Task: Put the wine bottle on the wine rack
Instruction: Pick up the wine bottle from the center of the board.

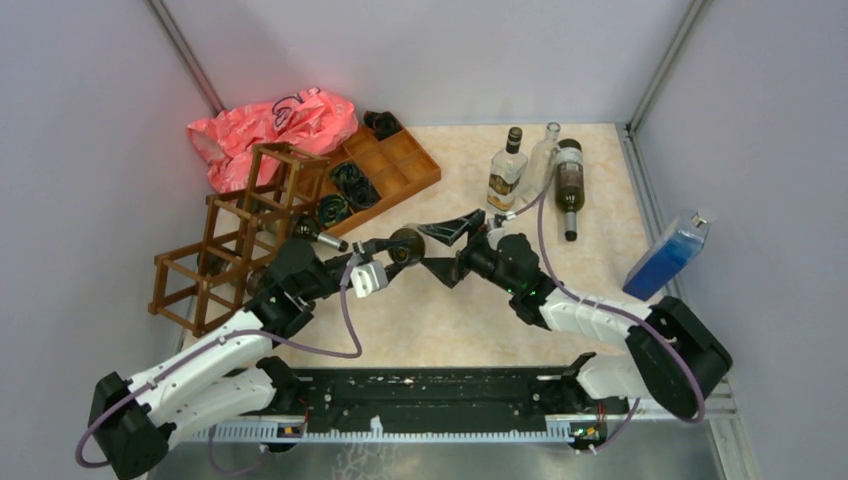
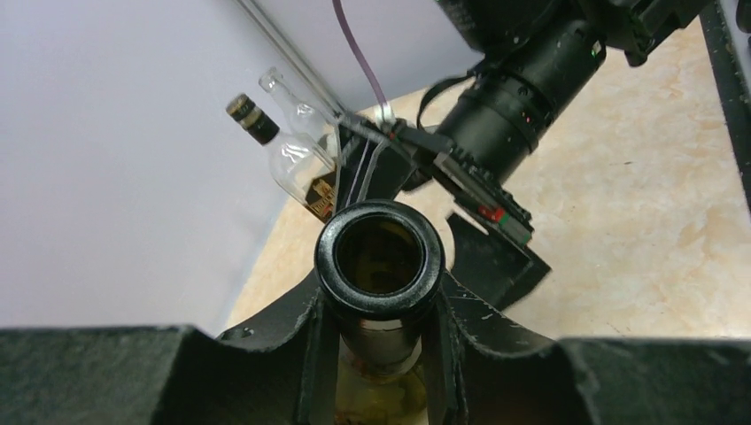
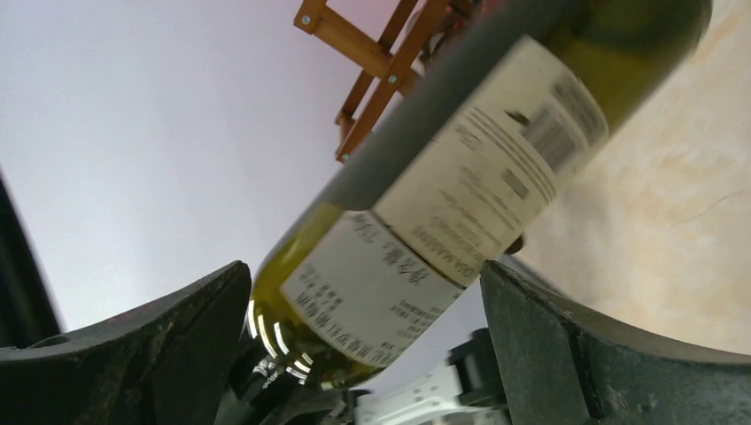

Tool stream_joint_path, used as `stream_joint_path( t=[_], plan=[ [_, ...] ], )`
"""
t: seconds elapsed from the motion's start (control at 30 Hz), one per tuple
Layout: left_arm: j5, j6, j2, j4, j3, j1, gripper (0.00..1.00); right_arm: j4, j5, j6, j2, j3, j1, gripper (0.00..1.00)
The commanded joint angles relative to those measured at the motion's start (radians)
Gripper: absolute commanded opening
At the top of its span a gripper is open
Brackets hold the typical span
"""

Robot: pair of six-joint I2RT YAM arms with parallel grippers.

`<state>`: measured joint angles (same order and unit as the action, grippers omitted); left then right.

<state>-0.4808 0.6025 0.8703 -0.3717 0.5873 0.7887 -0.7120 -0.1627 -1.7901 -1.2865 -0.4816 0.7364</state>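
Observation:
The wine bottle (image 1: 405, 243) is olive-green glass with white labels and is held tilted above the table's middle. My left gripper (image 1: 383, 256) is shut on its neck. In the left wrist view the black open mouth (image 2: 381, 257) stands just past the two fingers (image 2: 305, 310). My right gripper (image 1: 428, 250) is open, with one finger on either side of the bottle's labelled body (image 3: 443, 204). The dark brown wine rack (image 1: 240, 240) stands at the left, close behind my left arm. Its slats (image 3: 372, 62) show beyond the bottle in the right wrist view.
An orange-brown compartmented tray (image 1: 395, 165) and a pink plastic bag (image 1: 270, 125) sit behind the rack. At the back right are a labelled bottle (image 1: 508, 168), a clear bottle (image 1: 543, 155) and a dark bottle lying down (image 1: 569, 190). A blue container (image 1: 668, 255) leans by the right wall.

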Motion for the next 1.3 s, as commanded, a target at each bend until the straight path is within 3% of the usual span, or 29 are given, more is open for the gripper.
stream_joint_path(
  t=[0.0,0.2,0.43,0.63,0.77,1.07,1.27],
  plan=[
    [-0.072,-0.100,-0.019,-0.070,-0.004,-0.040,0.00,0.076,0.069,0.306,0.130,-0.045,-0.036,0.99],
    [-0.022,-0.162,0.008,-0.095,0.005,-0.062,0.00,0.102,0.071,0.446,0.232,0.001,-0.037,0.99],
    [0.054,-0.297,0.052,-0.003,0.111,-0.099,0.00,0.397,0.123,0.997,0.389,-0.106,-0.030,0.99],
    [0.063,-0.438,0.108,0.129,0.234,-0.148,0.00,0.428,0.028,1.367,0.408,-0.092,-0.011,0.98],
    [-0.007,-0.502,0.136,0.178,0.293,-0.187,0.00,0.396,0.002,1.565,0.411,-0.059,0.048,0.98],
    [-0.122,-0.595,0.145,0.171,0.291,-0.215,0.00,0.418,-0.084,1.815,0.467,-0.011,0.062,0.98],
    [-0.165,-0.628,0.168,0.181,0.305,-0.216,0.00,0.453,-0.136,1.811,0.390,-0.046,0.062,0.98]
  ],
)
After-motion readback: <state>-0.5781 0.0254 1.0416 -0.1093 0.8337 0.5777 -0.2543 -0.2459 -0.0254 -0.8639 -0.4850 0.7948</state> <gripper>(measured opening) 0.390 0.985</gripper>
